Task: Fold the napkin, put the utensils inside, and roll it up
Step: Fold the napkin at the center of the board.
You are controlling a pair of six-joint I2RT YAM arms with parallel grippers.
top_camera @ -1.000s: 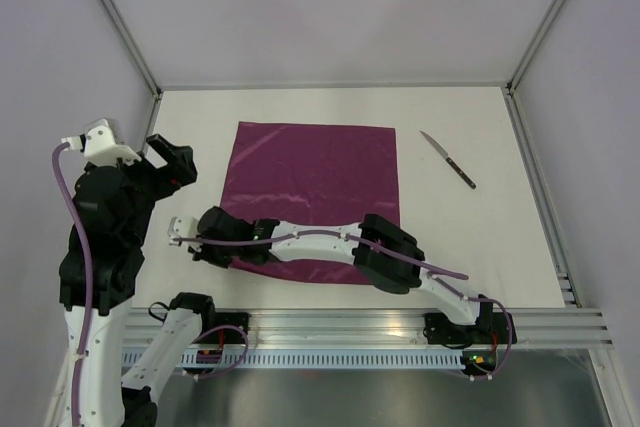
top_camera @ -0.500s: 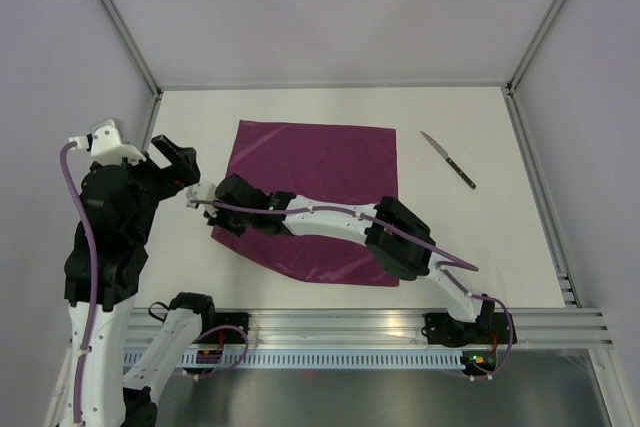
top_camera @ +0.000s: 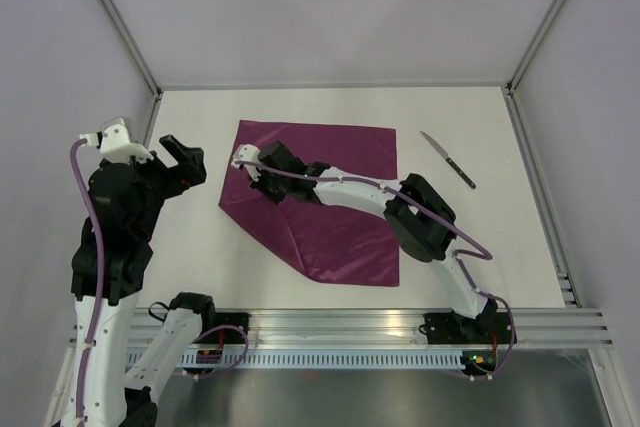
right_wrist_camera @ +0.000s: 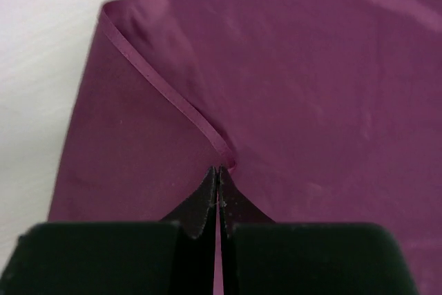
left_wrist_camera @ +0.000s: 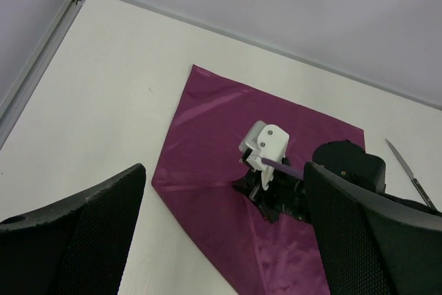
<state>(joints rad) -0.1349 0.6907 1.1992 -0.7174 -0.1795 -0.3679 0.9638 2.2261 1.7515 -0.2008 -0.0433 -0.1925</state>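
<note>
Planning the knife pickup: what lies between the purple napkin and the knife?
Only bare white table separates the square plum-purple cloth napkin from the slim silver-bladed, black-handled knife, in the top view.

Napkin (top_camera: 340, 232) corner seemingly folded; knife (top_camera: 447, 159) apart.

2 arms on show, left arm (top_camera: 105, 237) and right arm (top_camera: 350, 192), both white shells with chunky black joint housings; a purple cable (top_camera: 75, 162) trails along each (same plum shade), and the left gripper (top_camera: 183, 155) wears black fingers (left_wrist_camera: 83, 233) with fine dotted texture
</note>
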